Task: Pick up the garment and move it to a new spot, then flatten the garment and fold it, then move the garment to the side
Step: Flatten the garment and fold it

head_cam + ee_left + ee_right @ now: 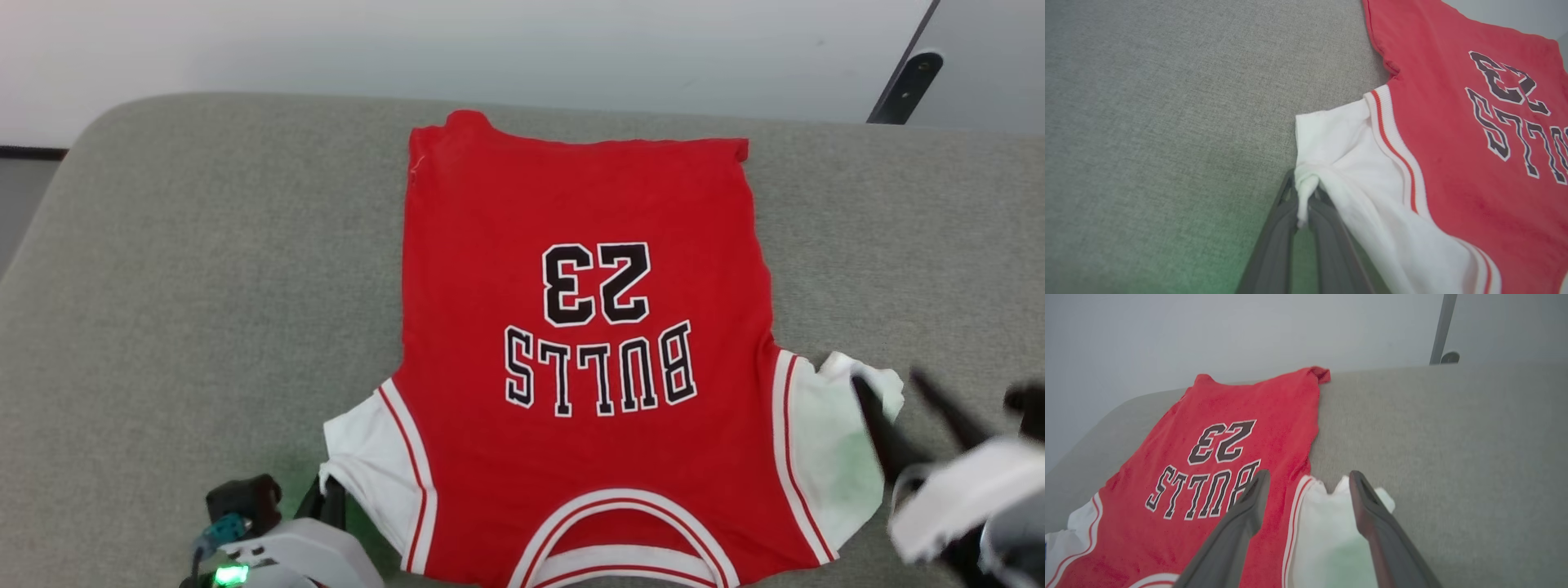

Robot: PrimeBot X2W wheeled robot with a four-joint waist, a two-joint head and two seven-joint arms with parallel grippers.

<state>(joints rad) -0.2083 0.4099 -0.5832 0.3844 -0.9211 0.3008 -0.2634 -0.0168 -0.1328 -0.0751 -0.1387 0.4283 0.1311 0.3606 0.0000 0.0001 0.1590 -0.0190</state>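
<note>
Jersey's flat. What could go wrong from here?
1. The left end effector is shut on a bunched corner of the left sleeve; pulling could drag the jersey askew.
2. The right end effector hangs open over the right sleeve; dropping lower might snag and wrinkle it.
3. The far hem corner is curled and may fold in crooked.

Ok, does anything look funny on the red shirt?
Mostly flat. The red basketball jersey has one white sleeve twisted into a bunch, pinched by the left gripper; the far hem corners curl up a little.
</note>
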